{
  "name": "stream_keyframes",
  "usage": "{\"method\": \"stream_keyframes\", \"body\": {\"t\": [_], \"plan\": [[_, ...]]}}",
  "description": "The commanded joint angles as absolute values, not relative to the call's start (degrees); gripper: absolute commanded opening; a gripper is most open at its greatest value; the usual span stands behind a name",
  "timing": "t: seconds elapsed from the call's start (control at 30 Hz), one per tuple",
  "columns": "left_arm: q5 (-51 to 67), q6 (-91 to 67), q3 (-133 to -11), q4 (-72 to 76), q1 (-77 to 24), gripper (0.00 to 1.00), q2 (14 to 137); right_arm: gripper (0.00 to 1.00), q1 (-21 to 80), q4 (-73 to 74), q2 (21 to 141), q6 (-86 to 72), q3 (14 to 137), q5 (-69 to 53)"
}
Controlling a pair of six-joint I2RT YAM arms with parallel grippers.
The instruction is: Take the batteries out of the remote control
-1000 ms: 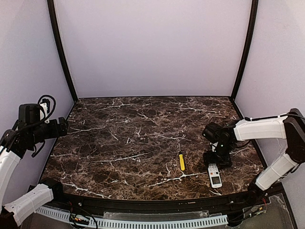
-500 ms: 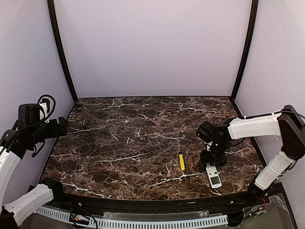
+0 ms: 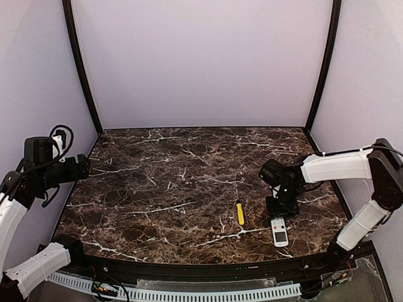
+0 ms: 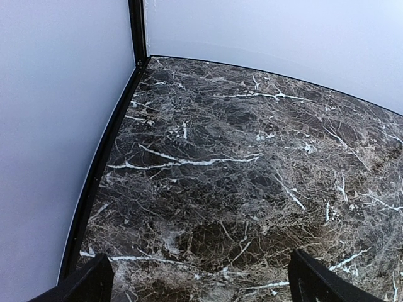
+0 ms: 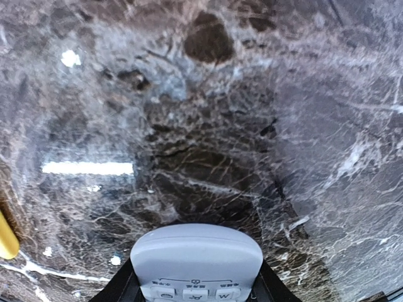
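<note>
The white remote control (image 3: 279, 231) lies buttons up on the marble table near the front right. In the right wrist view its rounded end (image 5: 196, 255) sits between my two dark fingers, which press on both its sides. My right gripper (image 3: 281, 207) is low over the remote's far end, shut on it (image 5: 196, 288). My left gripper (image 3: 79, 168) hangs high at the far left, open and empty (image 4: 198, 283), with only bare marble below. No batteries show in any view; the remote's back is hidden.
A yellow-handled tool with a black tip (image 3: 240, 213) lies just left of the remote; its handle shows at the left edge of the right wrist view (image 5: 6, 236). Black frame posts and lilac walls bound the table (image 3: 164, 189).
My right gripper has shifted left and a little away from the front edge, and the remote has slid left with it, turning slightly.
</note>
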State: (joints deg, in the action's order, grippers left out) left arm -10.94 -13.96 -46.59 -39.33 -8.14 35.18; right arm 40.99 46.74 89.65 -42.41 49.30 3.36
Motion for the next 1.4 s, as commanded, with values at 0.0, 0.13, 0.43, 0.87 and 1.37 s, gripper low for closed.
{"method": "stream_keyframes", "body": {"t": [0.0,0.13,0.43,0.87,1.37], "plan": [[-10.37,-13.45,-45.53,-39.20,-8.29,0.97,35.28,0.24,41.75,47.22,86.11,-42.17,51.93,5.91],[-10.27,-13.45,-45.53,-39.11,-8.32,0.97,35.67,0.15,41.85,46.29,82.43,-41.97,53.25,6.59],[-8.75,-13.76,-45.98,-39.19,-8.28,0.97,37.56,0.04,42.01,36.61,73.20,-40.77,54.85,3.76],[14.38,-21.28,-43.50,-28.13,-8.31,0.99,34.97,0.00,42.01,7.92,60.79,-44.08,48.66,-5.98],[35.61,-34.88,-32.97,6.26,-25.64,0.99,41.33,0.00,42.41,-27.59,62.22,-50.72,38.92,-15.07]]}}
